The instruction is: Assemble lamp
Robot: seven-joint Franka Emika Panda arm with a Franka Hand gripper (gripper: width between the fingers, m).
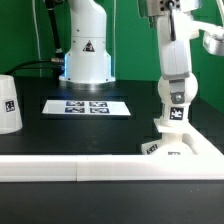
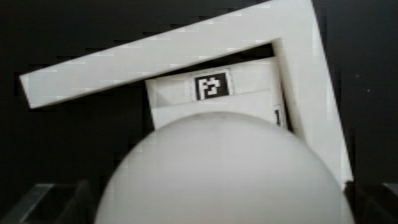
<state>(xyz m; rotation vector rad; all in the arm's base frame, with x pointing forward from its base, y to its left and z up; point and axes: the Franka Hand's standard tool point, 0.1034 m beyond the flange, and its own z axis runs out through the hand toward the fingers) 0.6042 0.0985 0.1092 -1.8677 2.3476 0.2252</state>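
The smooth, slippery-looking bulb [image 2: 217,170] is probably best pinched around its widest part, though whether the gripper [image 1: 172,100] is clamped can't be told.

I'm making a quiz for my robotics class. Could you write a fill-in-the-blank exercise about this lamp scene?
1. The shade stands at the exterior view's ___ edge.
2. The base lies at the exterior view's ___ side, under the arm.
3. The marker board lies flat on the ___ table.
4. In the wrist view, the round bulb is ___ in colour.

Missing words: left; right; black; white
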